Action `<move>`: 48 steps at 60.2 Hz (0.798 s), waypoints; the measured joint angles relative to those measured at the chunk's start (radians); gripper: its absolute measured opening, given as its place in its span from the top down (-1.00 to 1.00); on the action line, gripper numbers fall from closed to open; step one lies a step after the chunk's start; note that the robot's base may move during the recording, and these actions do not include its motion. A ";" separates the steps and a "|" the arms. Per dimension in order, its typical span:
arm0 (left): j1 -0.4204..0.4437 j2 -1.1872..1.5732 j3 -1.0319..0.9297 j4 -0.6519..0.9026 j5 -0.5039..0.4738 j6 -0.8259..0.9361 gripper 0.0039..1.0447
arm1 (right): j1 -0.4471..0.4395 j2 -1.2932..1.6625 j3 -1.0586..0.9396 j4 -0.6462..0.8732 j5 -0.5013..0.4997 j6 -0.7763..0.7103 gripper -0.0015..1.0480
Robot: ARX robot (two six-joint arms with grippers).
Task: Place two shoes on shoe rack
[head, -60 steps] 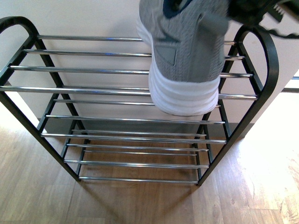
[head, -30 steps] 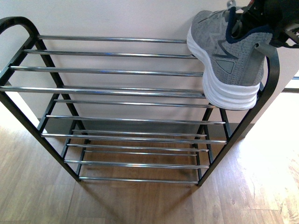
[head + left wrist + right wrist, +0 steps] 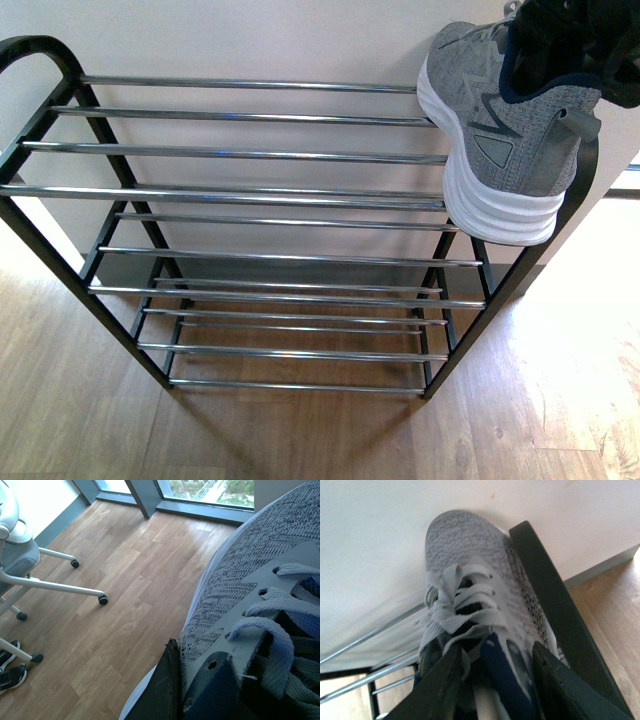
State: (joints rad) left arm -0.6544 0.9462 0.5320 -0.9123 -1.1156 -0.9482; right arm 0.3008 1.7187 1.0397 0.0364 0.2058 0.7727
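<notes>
Floor (image 3: 300,440) under shoe rack (image 3: 60,250) may catch grey sneaker (image 3: 500,150): no longer clamped in R end effector (image 3: 495,677), its heel overhangs front bar (image 3: 250,197) and can tip off; L end effector (image 3: 195,695) grips 2nd sneaker (image 3: 240,570).

One rack (image 3: 250,196), apparently two sneakers (image 3: 500,140) (one per wrist view).

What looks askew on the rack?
The grey sneaker at the top tier's right end sits tilted, its heel overhanging the front bar of the shoe rack, with the right gripper in its opening.
</notes>
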 joint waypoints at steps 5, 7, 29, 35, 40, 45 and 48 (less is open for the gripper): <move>0.000 0.000 0.000 0.000 0.000 0.000 0.98 | 0.000 -0.039 0.000 -0.044 -0.009 0.003 -0.03; 0.000 0.000 0.000 0.000 0.000 0.000 0.98 | 0.000 -0.058 0.000 -0.057 -0.009 0.001 -0.14; 0.000 0.000 0.000 0.000 0.000 0.000 0.98 | -0.083 -0.372 -0.212 0.171 0.102 -0.400 -0.82; 0.000 0.000 0.000 0.000 0.000 0.000 0.98 | -0.120 -0.409 -0.306 0.344 0.052 -0.558 -0.70; 0.000 0.000 0.000 0.000 0.001 0.000 0.98 | -0.140 -0.432 -0.445 0.601 -0.046 -0.676 -0.41; 0.000 0.000 0.000 0.000 0.000 0.000 0.98 | -0.159 -0.500 -0.573 0.705 -0.077 -0.735 -0.04; 0.000 0.000 0.000 0.000 0.000 0.000 0.98 | -0.169 -0.529 -0.607 0.718 -0.083 -0.744 0.09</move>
State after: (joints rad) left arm -0.6544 0.9462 0.5320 -0.9123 -1.1152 -0.9482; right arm 0.1314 1.1900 0.4332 0.7540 0.1226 0.0288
